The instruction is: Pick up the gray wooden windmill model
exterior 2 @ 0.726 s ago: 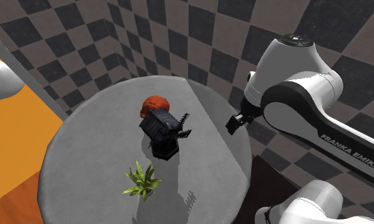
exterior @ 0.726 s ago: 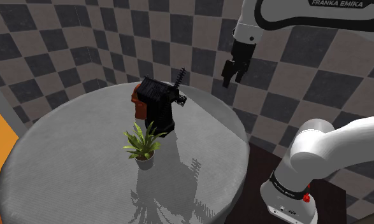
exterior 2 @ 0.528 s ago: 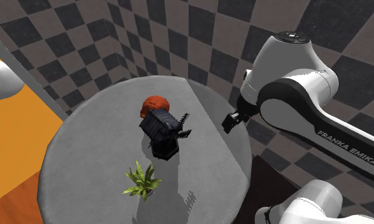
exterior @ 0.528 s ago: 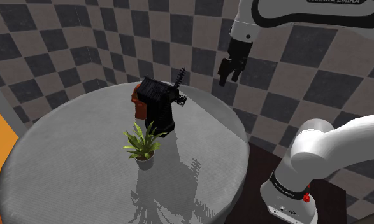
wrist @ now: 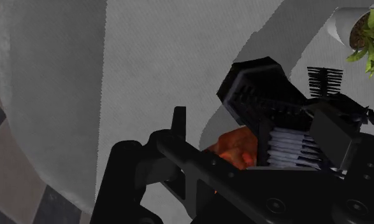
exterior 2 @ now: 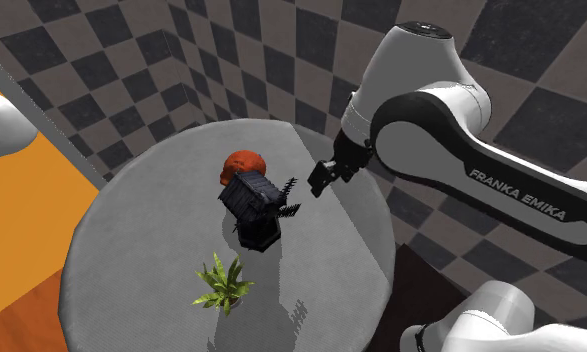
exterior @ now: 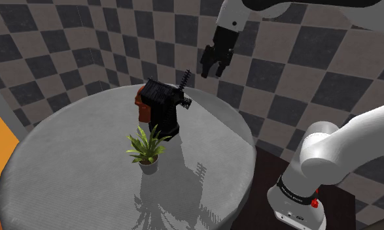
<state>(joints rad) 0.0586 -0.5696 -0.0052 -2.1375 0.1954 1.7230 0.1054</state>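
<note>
The windmill model (exterior: 161, 108) is dark grey to black with slatted blades on one side. It stands upright near the middle of the round grey table (exterior: 72, 163). My gripper (exterior: 210, 72) hangs open in the air, above and to the shoulder view's right of the windmill, close to its blades and touching nothing. In the second exterior view the gripper (exterior 2: 317, 184) is just right of the windmill (exterior 2: 253, 205), over the table's far side. The wrist view looks down on the windmill (wrist: 274, 121) from above.
A red-orange rounded object (exterior: 140, 104) sits right behind the windmill, touching or nearly touching it. A small potted plant (exterior: 144, 149) stands in front of the windmill. Checkered walls close off the back. An orange floor (exterior 2: 21, 220) lies left of the table.
The gripper has swung up and to the shoulder view's left, from beyond the table's right edge to a spot near the windmill's blades. Nothing on the table has moved.
</note>
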